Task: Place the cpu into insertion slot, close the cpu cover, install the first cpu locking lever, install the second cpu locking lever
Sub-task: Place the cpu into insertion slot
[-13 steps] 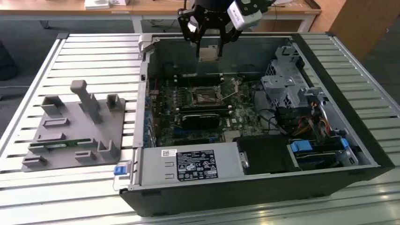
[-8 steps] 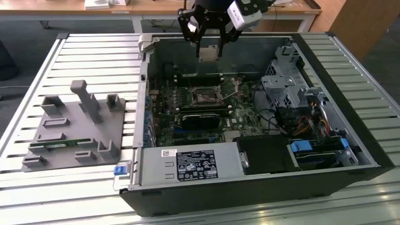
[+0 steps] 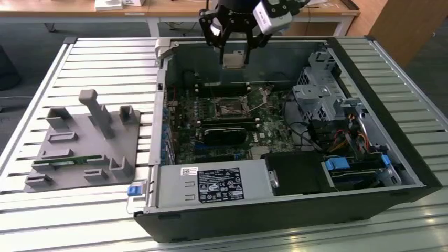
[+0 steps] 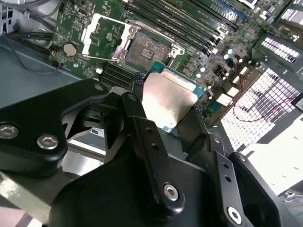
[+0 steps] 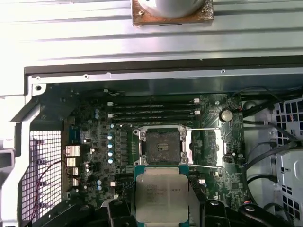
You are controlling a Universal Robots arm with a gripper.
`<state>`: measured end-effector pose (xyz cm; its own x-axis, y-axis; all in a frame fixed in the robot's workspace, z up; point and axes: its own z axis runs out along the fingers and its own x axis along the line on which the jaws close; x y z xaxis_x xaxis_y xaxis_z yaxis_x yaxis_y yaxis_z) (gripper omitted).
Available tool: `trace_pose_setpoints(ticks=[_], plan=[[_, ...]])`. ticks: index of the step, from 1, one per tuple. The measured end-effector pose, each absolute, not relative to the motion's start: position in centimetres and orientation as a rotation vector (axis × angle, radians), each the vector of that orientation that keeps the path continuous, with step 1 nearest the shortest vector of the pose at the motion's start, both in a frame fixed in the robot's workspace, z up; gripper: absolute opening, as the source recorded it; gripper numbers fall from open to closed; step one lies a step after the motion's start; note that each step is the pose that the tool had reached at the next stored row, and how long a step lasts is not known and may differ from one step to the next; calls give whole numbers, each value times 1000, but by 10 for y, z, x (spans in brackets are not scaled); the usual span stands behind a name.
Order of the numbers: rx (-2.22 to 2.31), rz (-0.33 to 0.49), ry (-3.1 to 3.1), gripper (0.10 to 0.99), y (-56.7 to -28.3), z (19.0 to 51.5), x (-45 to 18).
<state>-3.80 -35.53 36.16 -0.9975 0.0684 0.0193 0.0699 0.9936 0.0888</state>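
Pincer point(image 4: 168, 97) clamps the cpu point(image 5: 161, 196) by 2 edges, well clear of the uncovered insertion slot point(image 5: 163, 144).

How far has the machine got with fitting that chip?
Done: the cpu cover lies flipped open beside the bare insertion slot. In hand: the gripper holds the cpu above the computer case. Seating, closing and locking all remain.

Satin silvery metal cpu point(image 5: 160, 195), matt black tool point(image 4: 168, 97), grey sheet-metal case point(image 5: 142, 75)

Even daylight; blown-out glare on the slatted table point(image 5: 71, 38)
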Motion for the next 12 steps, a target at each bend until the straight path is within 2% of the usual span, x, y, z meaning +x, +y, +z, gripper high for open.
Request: trace_pose_setpoints(ticks=[12], plan=[[-341,-139,-3110,537,-355,361,-38]])
